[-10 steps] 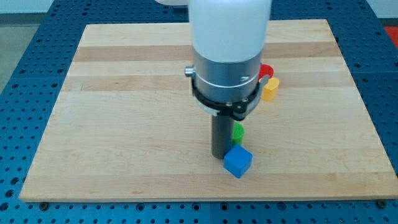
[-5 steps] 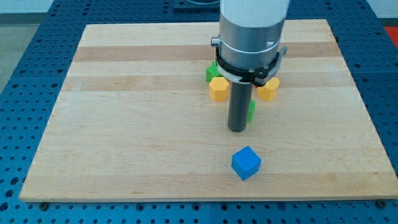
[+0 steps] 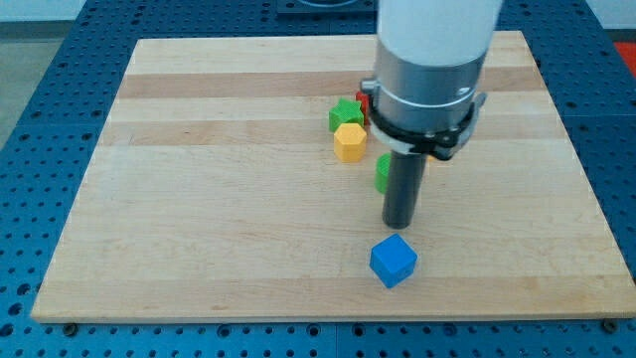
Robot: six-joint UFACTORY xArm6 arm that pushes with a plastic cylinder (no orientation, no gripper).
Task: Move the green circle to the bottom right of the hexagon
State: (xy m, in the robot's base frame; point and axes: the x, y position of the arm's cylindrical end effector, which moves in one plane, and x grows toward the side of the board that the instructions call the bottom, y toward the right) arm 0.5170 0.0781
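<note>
The green circle (image 3: 382, 173) lies mostly hidden behind my rod, only its left edge showing. The yellow hexagon (image 3: 349, 142) sits up and to the view's left of it, a short gap apart. My tip (image 3: 398, 224) rests on the board just below and right of the green circle, and above the blue cube (image 3: 393, 262).
A green star (image 3: 344, 112) sits just above the hexagon, with a red block (image 3: 363, 99) partly hidden behind the arm beside it. The arm's body hides whatever lies at the view's right of those blocks. The wooden board (image 3: 199, 199) lies on a blue perforated table.
The arm has moved to the view's right and slightly down. The green circle now shows at the rod's left edge instead of its right. A yellow block at the right is now hidden.
</note>
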